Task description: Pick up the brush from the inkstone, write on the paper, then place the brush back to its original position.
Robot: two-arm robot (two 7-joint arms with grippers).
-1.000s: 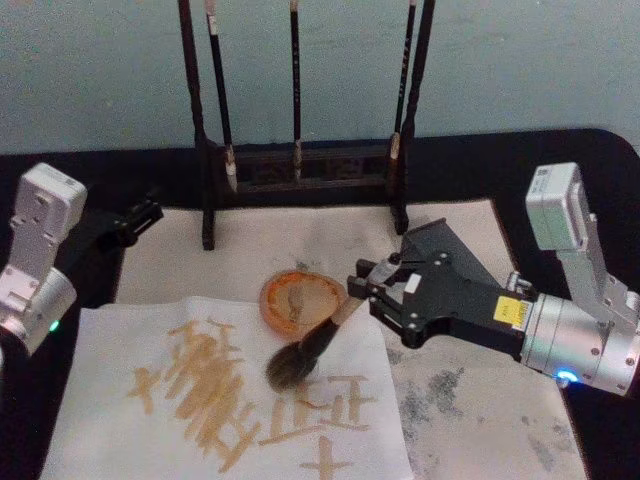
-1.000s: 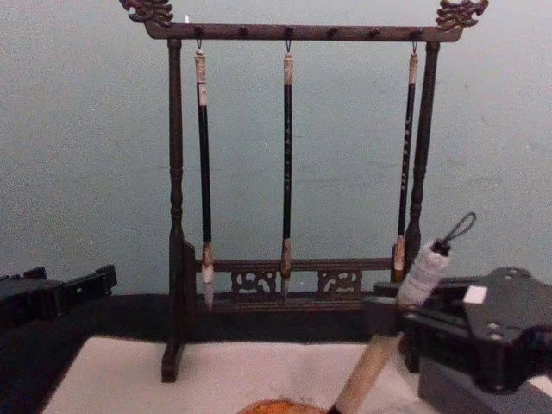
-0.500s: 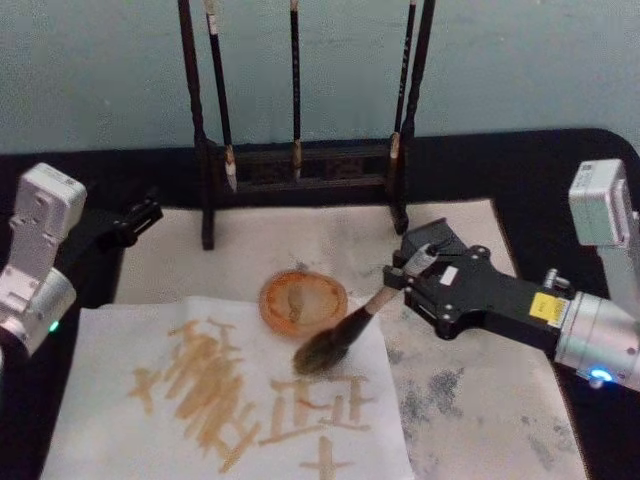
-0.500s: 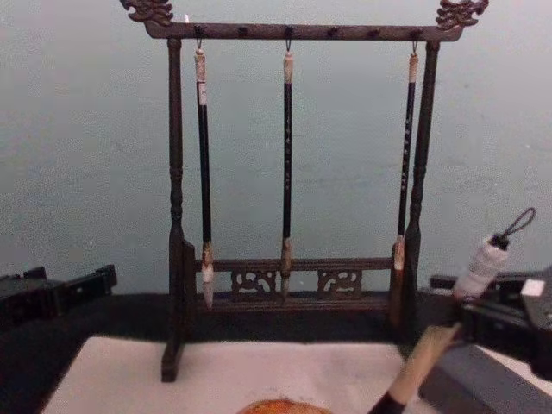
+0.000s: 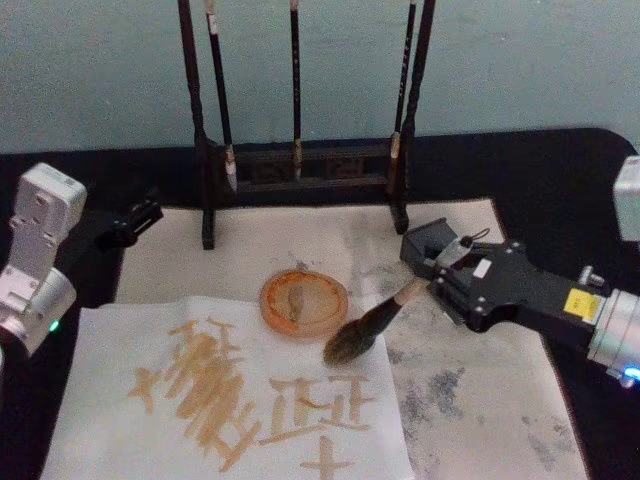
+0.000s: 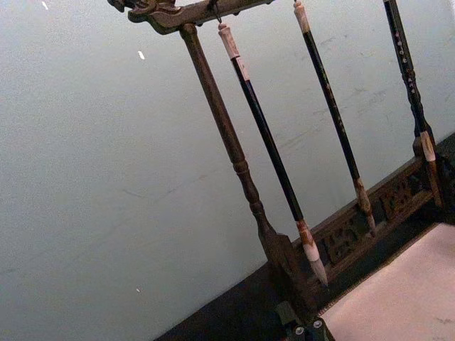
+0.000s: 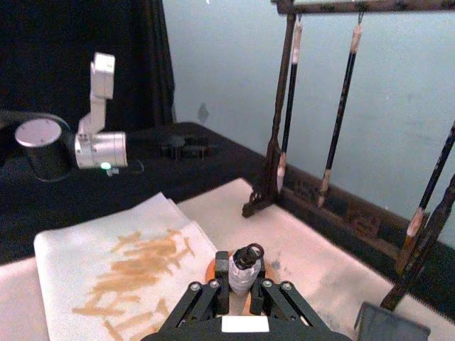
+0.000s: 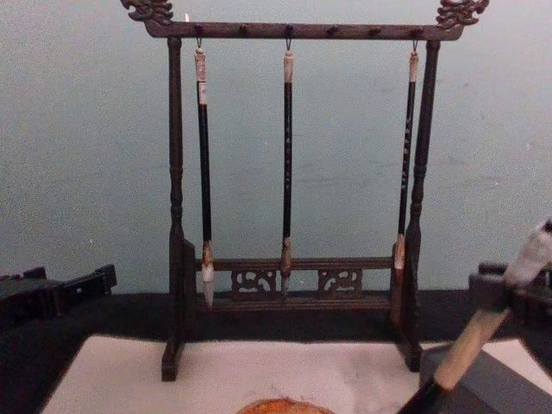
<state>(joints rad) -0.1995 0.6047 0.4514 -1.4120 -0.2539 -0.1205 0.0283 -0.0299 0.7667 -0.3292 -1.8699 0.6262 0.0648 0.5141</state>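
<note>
One brush in right claw

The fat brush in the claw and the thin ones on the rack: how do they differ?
The brush has a thick tan handle; the hanging brushes have thin black ones. The brush's tuft is bushy, grey-brown; the hanging brushes' tips are small, pale. The brush slants in the right gripper; the hanging brushes hang straight from the rack. All point tuft down.
</note>
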